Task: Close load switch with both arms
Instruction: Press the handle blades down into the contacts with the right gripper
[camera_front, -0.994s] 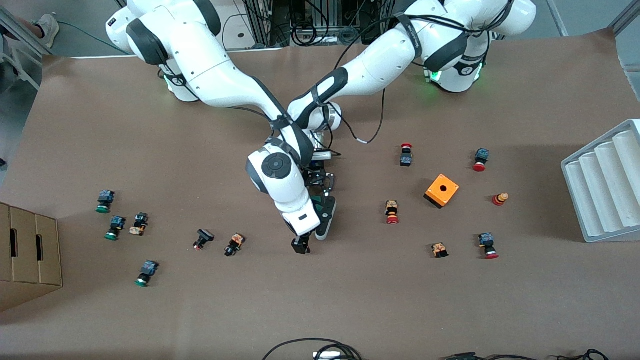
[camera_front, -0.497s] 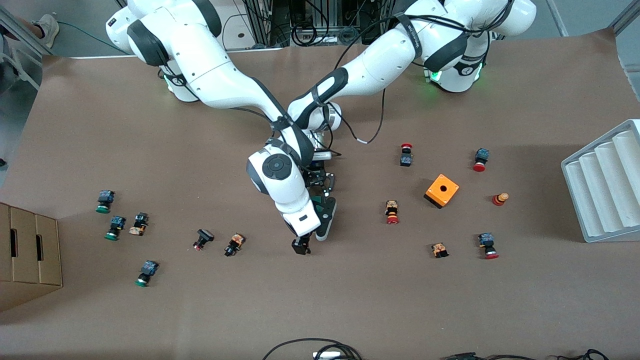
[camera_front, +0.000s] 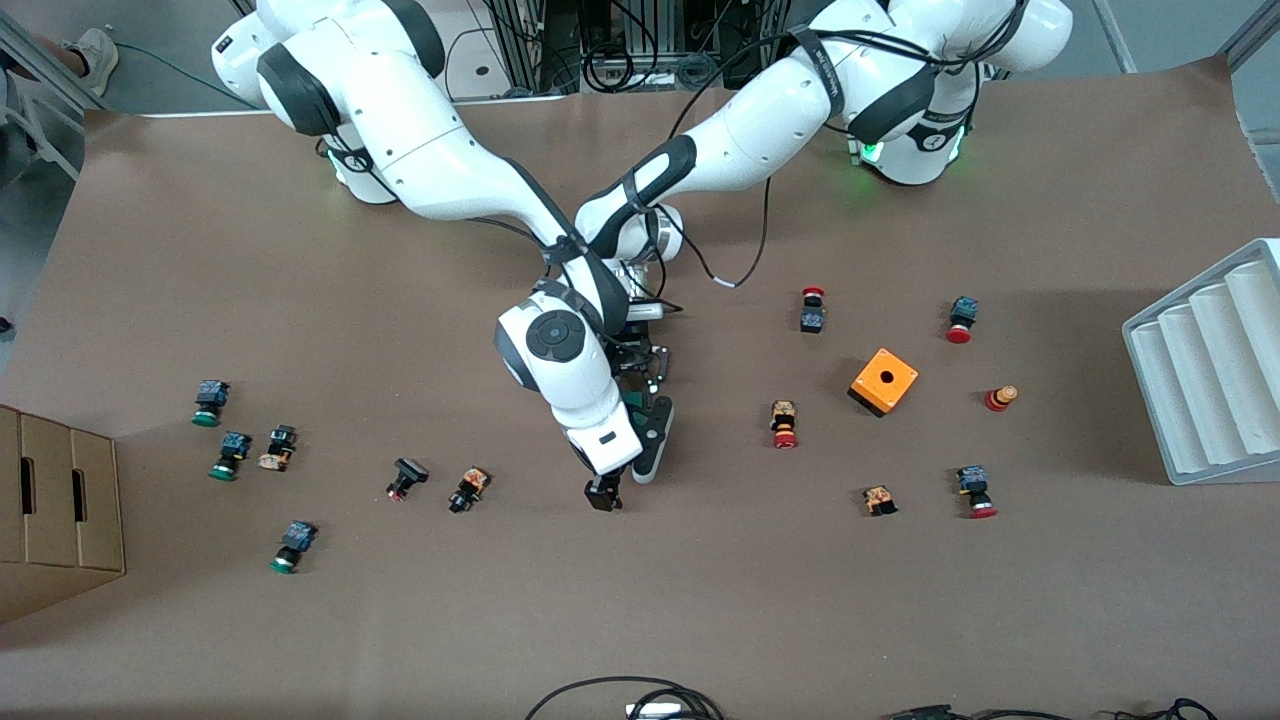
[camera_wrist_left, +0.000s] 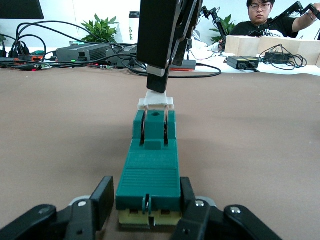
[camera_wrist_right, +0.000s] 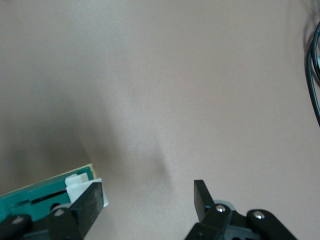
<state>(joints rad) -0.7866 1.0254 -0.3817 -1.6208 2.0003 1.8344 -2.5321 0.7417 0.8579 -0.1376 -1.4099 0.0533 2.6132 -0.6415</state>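
Table (camera_front: 900, 620): brown surface that carries everything listed.
Right arm (camera_front: 430, 150): white, reaches from its base to the middle of the table.
Left arm (camera_front: 760, 130): white, reaches to the same middle spot, its wrist partly hidden under the right arm.
Ribbed tray (camera_front: 1210, 370): grey, at the left arm's end of the table.
Cardboard box (camera_front: 50, 510): at the right arm's end.
Left tool (camera_wrist_left: 145, 200): low on the table, fingers clamped on both sides of the load switch's end.
Right tool (camera_wrist_right: 147, 200): fingers apart with nothing between them; one fingertip at the white lever.
Load switch (camera_wrist_left: 150, 170): green, flat on the table near its middle, lengthwise between the two tools.
Orange box (camera_front: 884, 380): holed top, toward the left arm's end.
White lever (camera_wrist_left: 156, 102): at the switch end away from the left tool.
Push buttons (camera_front: 785, 423): red- and green-capped, scattered toward both ends.
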